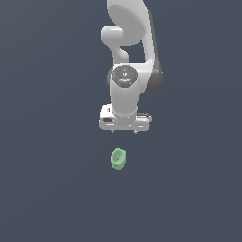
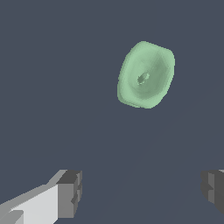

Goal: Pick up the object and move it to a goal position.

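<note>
The exterior view looks from in front of the arm (image 1: 127, 61), from a distance, taking in the pincer (image 1: 124, 132) and the mint-green piece (image 1: 117, 159) together. The wrist view sits close behind the pincer's fingertips (image 2: 70, 192), facing the same piece (image 2: 145, 75), which both views share.

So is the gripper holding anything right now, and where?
Nothing is held. The gripper is open, its fingers wide apart, clear of the object.

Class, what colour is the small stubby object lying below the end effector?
Pale mint green; the object shows best in the wrist view, hollow end facing the camera.
</note>
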